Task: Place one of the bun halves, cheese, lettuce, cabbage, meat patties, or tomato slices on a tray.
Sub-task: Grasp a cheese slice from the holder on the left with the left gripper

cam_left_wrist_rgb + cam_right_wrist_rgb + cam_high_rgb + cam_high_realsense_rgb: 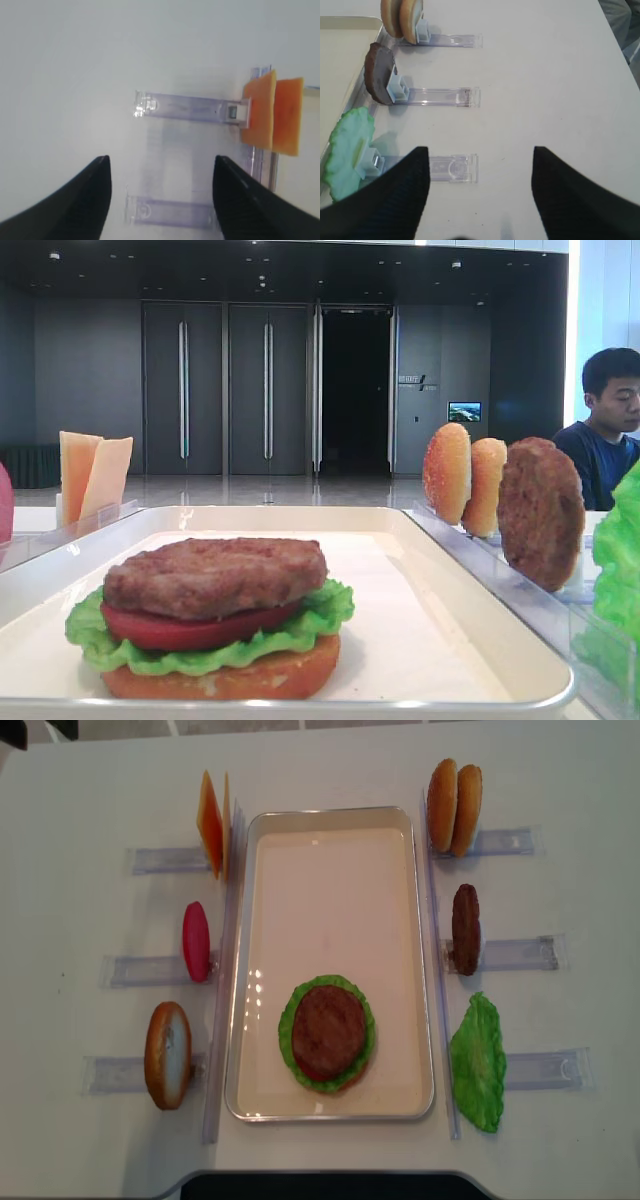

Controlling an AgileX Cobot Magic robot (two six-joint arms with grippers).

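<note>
Two cheese (272,117) slices racked beyond the spread, empty left gripper (160,200), right gripper (480,192) likewise agape.

Light: bright, even, overhead | Glare: spots on tray (247,975) rim and floor | Shadows: faint on bench (545,75) | Blur: left wrist view soft ahead of left claw (160,200); other views sharp

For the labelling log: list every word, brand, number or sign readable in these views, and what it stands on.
None can be read.
Wall sign beside the dark doorway: too small and blurred.
Small lit screen: a picture only, no legible text.
Tray, clear racks and food: no markings visible.
</note>
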